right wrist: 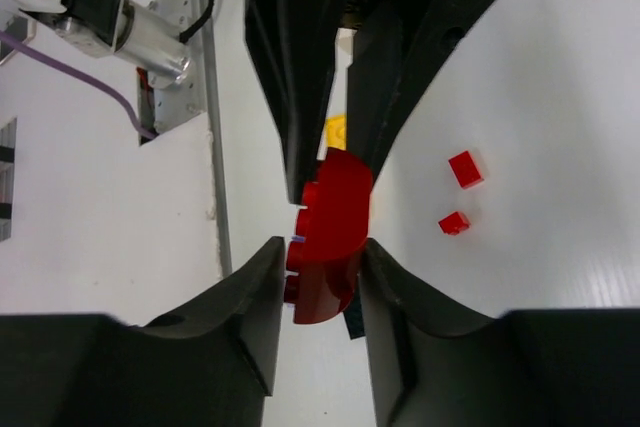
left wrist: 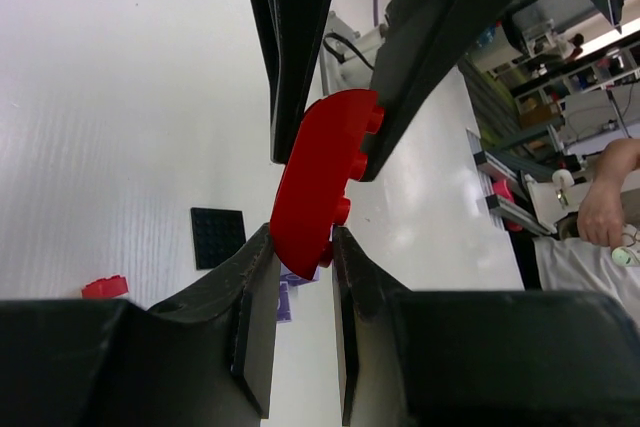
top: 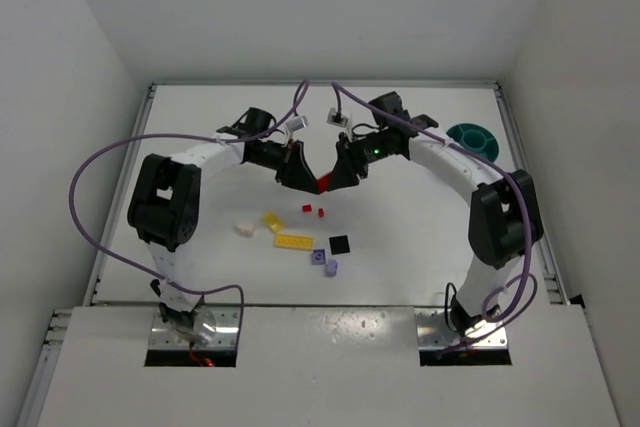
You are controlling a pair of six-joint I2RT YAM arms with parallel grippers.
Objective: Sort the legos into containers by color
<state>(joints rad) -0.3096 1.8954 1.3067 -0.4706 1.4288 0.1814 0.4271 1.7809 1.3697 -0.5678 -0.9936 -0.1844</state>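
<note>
A red rounded lego plate (top: 322,184) hangs in the air above the table centre, gripped from both ends. My left gripper (top: 305,179) is shut on one end (left wrist: 320,182) and my right gripper (top: 338,177) is shut on the other end (right wrist: 330,237). Below lie two tiny red bricks (top: 307,209), a yellow brick (top: 272,221), a yellow plate (top: 293,241), a cream brick (top: 243,230), a black plate (top: 340,244) and two lavender pieces (top: 319,257). The teal divided bowl (top: 475,137) stands at the far right, well away from both grippers.
White walls close in the table on the left, back and right. Purple cables loop over both arms. The table's raised rim (top: 515,147) runs just beyond the bowl.
</note>
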